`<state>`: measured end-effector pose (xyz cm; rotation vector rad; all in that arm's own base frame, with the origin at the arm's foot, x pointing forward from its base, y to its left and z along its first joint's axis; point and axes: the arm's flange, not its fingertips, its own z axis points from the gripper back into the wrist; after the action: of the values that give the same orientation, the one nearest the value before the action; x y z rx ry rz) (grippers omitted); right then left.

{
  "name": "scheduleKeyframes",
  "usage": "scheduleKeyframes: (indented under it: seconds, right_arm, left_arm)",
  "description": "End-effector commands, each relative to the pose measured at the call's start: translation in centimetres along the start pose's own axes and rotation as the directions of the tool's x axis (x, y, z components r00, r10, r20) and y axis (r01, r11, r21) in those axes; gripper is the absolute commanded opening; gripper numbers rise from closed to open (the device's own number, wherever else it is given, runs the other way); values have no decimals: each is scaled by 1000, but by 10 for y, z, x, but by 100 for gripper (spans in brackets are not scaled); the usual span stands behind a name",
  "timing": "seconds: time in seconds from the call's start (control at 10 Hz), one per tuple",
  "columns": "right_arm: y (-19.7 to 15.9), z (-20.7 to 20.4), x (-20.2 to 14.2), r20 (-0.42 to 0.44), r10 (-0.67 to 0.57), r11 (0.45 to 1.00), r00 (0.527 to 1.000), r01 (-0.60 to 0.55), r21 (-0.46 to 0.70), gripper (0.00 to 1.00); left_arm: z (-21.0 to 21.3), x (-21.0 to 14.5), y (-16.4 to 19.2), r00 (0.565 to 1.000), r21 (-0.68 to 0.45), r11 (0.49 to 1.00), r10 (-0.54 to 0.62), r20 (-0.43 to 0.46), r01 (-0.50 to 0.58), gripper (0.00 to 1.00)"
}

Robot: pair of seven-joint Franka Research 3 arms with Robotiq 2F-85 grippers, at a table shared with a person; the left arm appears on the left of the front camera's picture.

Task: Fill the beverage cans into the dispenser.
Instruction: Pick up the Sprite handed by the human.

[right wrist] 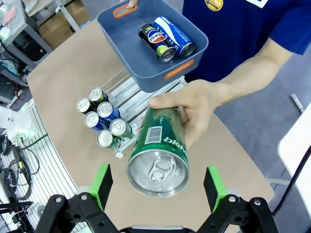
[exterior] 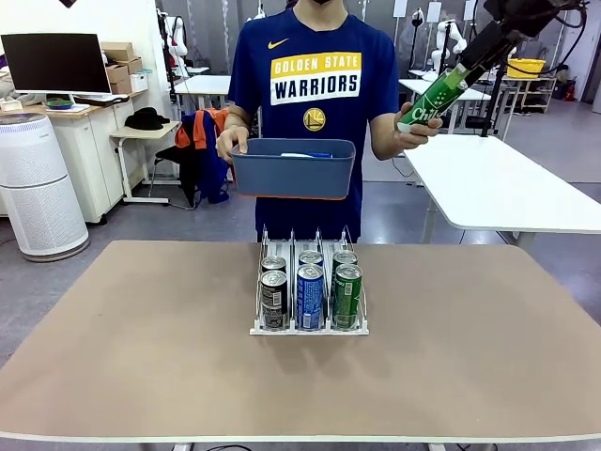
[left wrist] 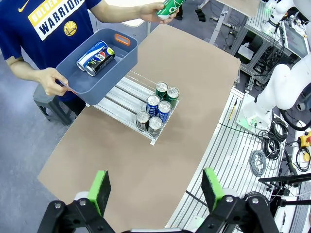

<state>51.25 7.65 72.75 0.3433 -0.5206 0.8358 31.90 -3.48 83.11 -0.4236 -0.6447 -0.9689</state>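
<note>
A green can [right wrist: 158,170], in the person's hand [right wrist: 194,109], sits between your right gripper [right wrist: 158,182], jaws spread, not gripping. Beyond it, six cans [exterior: 310,287] stand in the rack [exterior: 309,331]; two more cans [right wrist: 167,38] wait in the bin [right wrist: 141,68].

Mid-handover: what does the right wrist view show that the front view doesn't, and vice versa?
Right wrist: a black can and a blue can lying inside the bin; the right end effector open, pads clear of the green can. Front: the dispenser head-on, three lanes, two cans in each. Both: the person's hand offering the green can.
</note>
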Motion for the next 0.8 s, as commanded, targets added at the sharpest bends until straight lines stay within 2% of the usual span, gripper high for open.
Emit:
scheduleKeyframes:
  seconds: [0.0, 0.7]
  right_arm:
    - [-4, -4, -1, 17, 22, 999, 1000, -23, 32, 100]
    - [-5, -27, 1, 23, 15, 996, 1000, -17, 92, 100]
  left_arm:
    - [0, -2, 0, 1000, 12, 1000, -1, -2, 1, 100]
    - [0, -2, 0, 1000, 12, 1000, -1, -2, 1, 100]
